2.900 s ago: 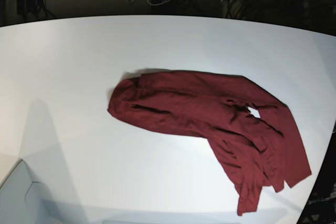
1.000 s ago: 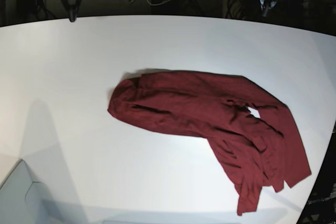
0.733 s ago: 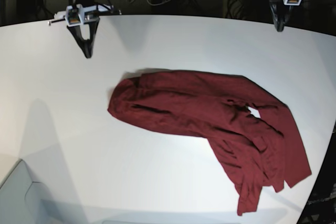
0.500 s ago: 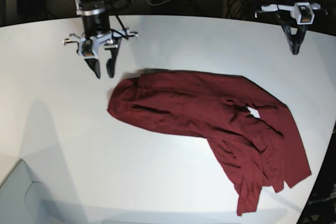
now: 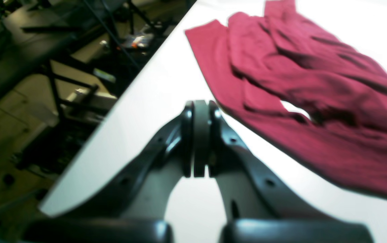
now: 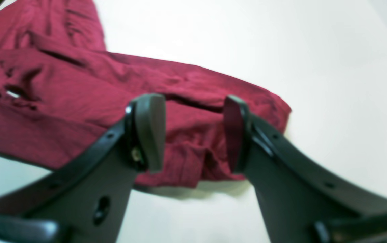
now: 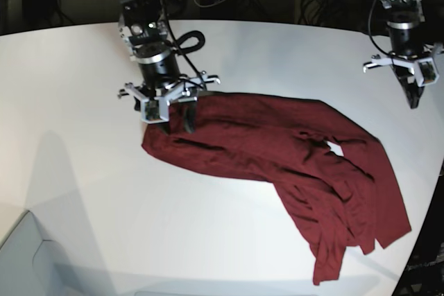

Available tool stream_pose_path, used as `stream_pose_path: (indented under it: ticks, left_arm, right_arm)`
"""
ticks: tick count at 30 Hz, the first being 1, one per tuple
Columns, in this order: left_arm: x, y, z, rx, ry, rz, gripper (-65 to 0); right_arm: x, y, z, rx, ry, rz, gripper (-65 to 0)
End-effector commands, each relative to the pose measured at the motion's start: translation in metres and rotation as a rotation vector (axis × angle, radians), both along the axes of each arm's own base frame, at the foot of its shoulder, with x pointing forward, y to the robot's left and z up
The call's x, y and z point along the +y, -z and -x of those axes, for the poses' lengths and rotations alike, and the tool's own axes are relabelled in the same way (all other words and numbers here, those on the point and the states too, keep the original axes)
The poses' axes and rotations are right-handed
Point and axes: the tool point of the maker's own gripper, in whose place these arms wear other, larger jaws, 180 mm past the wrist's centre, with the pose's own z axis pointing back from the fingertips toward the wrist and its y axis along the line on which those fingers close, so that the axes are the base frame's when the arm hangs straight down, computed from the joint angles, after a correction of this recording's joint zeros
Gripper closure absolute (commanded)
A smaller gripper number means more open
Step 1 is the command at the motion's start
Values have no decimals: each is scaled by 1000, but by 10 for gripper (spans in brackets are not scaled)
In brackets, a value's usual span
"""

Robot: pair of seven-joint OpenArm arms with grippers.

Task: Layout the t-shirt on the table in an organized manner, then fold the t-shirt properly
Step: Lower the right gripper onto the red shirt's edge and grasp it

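Overhead, right end effector [image 7: 171, 124] astride t-shirt [image 7: 277, 164].

The base view looks down from high at the near side of the table [image 7: 83, 192] and faces its curved far edge — it takes in the whole shirt [image 7: 277, 164] and both arms. The left wrist view sits close behind its own gripper [image 5: 200, 111], low above the table edge [image 5: 136, 111], facing along the shirt [image 5: 314, 101]. The right wrist view looks between its own gripper [image 6: 193, 131] fingers, well above the cloth [image 6: 78, 101]. All three views share the shirt — the wrist views see opposite ends of it.
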Motion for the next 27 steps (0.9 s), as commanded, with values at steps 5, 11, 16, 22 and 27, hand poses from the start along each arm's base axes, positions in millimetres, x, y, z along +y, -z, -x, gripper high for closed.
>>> stream_pose_path:
  ticks: [5,11,16,22,27]
  left_arm:
    - [0,-9,-2,-20,0,-3,-5]
    - [-2,-3,1,-7,-6,12,-5]
    - [4,0,11,-17,-74,43,-5]
    - [6,5,17,-13,-105,62,-5]
    - [5,8,21,0,-105,63,-5]
  right_arm:
    - [-5,3,4,-5,-7,21,-290]
    - [-8,27,16,51,-55,75,-291]
    - [-13,48,16,98,-58,96,-291]
    - [-11,45,15,91,-60,94,-291]
    - [-11,45,15,90,-62,96,-291]
